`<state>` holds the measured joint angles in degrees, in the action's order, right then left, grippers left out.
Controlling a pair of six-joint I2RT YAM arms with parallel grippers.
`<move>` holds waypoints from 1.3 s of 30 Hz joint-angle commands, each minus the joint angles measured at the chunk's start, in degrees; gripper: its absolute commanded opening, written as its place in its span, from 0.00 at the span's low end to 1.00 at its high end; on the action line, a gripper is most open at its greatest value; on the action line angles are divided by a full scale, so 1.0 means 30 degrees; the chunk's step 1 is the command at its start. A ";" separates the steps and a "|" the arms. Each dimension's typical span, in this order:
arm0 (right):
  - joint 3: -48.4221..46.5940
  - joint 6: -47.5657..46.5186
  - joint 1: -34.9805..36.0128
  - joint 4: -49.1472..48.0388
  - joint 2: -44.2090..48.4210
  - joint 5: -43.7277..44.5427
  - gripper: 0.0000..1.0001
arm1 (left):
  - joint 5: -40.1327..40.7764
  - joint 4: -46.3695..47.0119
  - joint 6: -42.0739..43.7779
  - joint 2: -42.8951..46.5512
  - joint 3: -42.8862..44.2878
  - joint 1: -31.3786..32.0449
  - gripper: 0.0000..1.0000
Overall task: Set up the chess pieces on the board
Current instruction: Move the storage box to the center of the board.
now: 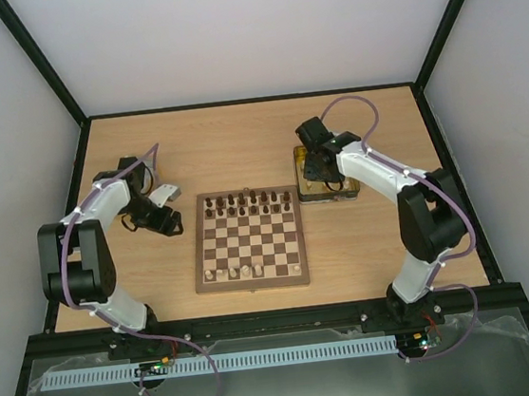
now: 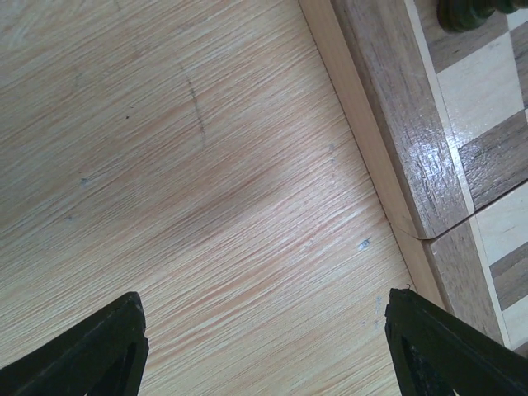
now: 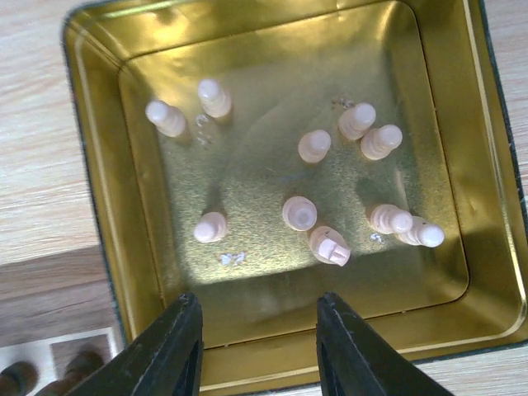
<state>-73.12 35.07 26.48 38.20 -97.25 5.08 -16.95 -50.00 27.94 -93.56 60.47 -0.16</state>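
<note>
Right wrist view: hovering with right gripper (image 3: 257, 307) part open and empty over gold tray (image 3: 95, 173) holding cream chess pieces (image 3: 299, 213). Best to drop straight onto one upright piece standing apart, closing low on its stem. Left gripper (image 2: 264, 334) open, empty, beside board (image 2: 396, 124) on table (image 2: 165, 165).

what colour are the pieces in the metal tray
Pale cream turned chess pieces, in the square gold metal tray; best seen from the right wrist view.

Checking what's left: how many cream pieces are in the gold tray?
10 cream pieces in the gold tray: two upper left, three upper right, one lower left, two low centre, two lower right. None look hidden.
</note>
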 commanded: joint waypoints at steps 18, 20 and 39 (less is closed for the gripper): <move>0.1327 0.0104 -0.0242 0.1266 -0.0539 0.0197 0.38 | -0.0112 0.0223 -0.0495 0.1006 -0.0657 -0.0370 0.78; 0.1453 0.0117 -0.0257 0.1073 -0.0584 0.0147 0.38 | -0.0121 0.0249 -0.0496 0.1065 -0.0792 -0.0356 0.78; 0.3587 0.0366 -0.0330 0.0883 0.0872 -0.1000 0.35 | -0.0001 0.0349 -0.0579 0.1099 -0.1120 -0.0399 0.77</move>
<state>-65.12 35.16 25.82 39.75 -98.59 3.62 -16.86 -48.31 26.52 -91.02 57.12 -1.04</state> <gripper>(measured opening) 0.356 0.774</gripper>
